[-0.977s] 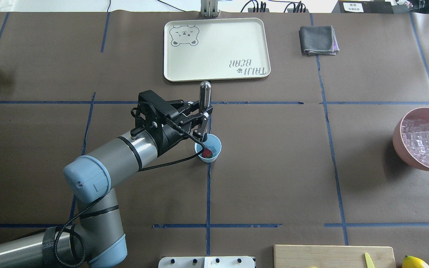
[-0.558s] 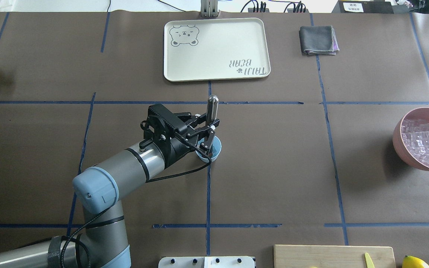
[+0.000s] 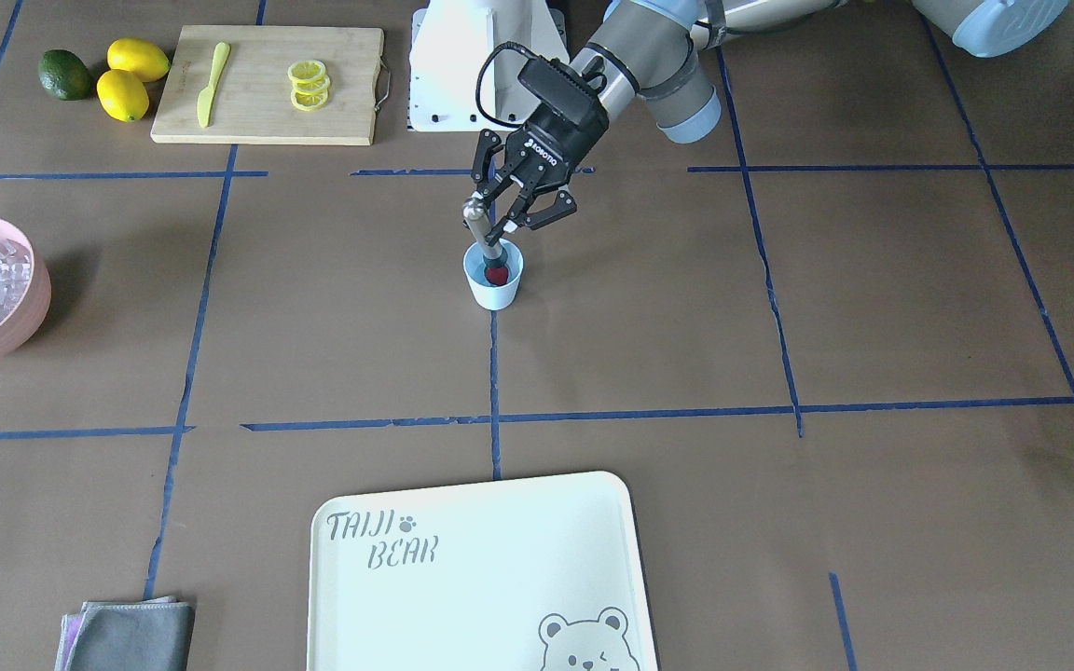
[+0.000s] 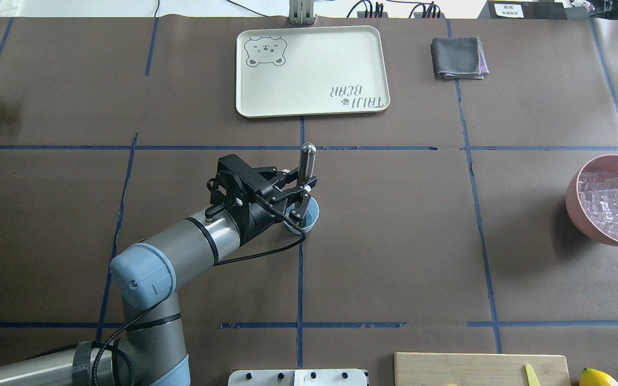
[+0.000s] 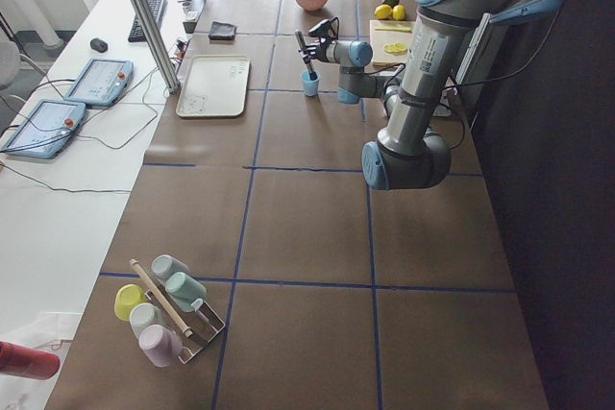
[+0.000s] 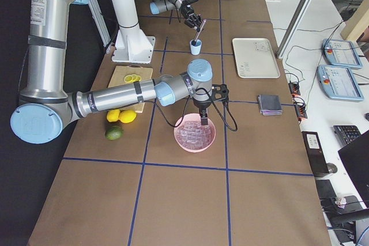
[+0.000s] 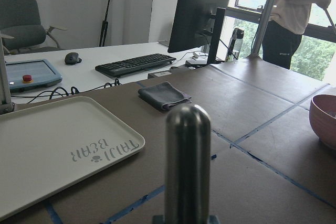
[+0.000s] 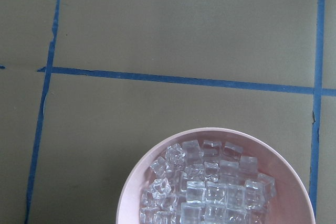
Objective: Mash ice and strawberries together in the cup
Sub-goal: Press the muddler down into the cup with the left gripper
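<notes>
Presently, your count stands thus.

- Left gripper (image 4: 301,193): one. Its fingers are clamped on one metal muddler (image 4: 306,158), which is tilted, rounded end up and lower end inside the cup. White lettering on the gripper body reads ROBOTIQ.
- Cup (image 3: 494,282): one, pale blue, upright near the middle of the table (image 3: 686,326).
- Strawberry (image 3: 497,275): one, red, inside the cup at the muddler's lower end.
- Ice (image 8: 210,192): clear cubes, too many for you to count, heaped in one pink bowl (image 3: 29,308) well apart from the cup. You cannot tell whether any lies in the cup.
- Right gripper (image 6: 203,120): one, over the pink bowl. It is parted.
- Tray (image 3: 500,596): one, cream, printed TAIJI BEAR with a bear face.
- Cloth (image 4: 458,58): one, grey, folded.
- Cutting board (image 3: 257,112): one, wooden. It carries one yellow knife (image 3: 211,82) and three lemon slices (image 3: 307,84).
- Lemons (image 3: 122,95): two, whole, beside one dark green fruit (image 3: 64,75).
</notes>
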`<state>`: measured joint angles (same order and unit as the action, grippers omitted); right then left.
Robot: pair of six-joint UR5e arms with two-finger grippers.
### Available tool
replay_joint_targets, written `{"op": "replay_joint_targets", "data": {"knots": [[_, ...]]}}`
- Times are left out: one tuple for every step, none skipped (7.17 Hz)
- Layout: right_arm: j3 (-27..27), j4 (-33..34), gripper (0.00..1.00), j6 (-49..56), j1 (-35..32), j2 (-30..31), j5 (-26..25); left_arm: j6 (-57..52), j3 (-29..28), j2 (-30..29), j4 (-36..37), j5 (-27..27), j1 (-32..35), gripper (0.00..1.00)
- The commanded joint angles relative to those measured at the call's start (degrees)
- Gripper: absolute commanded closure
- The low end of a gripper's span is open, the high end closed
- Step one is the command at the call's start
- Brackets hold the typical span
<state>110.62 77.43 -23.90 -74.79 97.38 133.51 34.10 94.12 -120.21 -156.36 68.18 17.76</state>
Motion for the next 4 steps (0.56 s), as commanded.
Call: {"op": "replay_joint_targets", "data": {"knots": [[0.04,0.00,0.00,-0.01,0.00,0.00,0.00,0.00,-0.25,-0.11,0.00,0.02,0.00,0.96],[0.21,0.00,0.00,-0.01,0.00,0.00,0.00,0.00,-0.34,-0.03,0.00,0.02,-0.18,0.96],[0.21,0.00,0.00,-0.01,0.00,0.09,0.00,0.00,-0.51,-0.11,0.00,0.02,-0.27,0.96],[0.21,0.00,0.00,-0.01,0.00,0.09,0.00,0.00,-0.34,-0.29,0.00,0.02,-0.27,0.96]]}}
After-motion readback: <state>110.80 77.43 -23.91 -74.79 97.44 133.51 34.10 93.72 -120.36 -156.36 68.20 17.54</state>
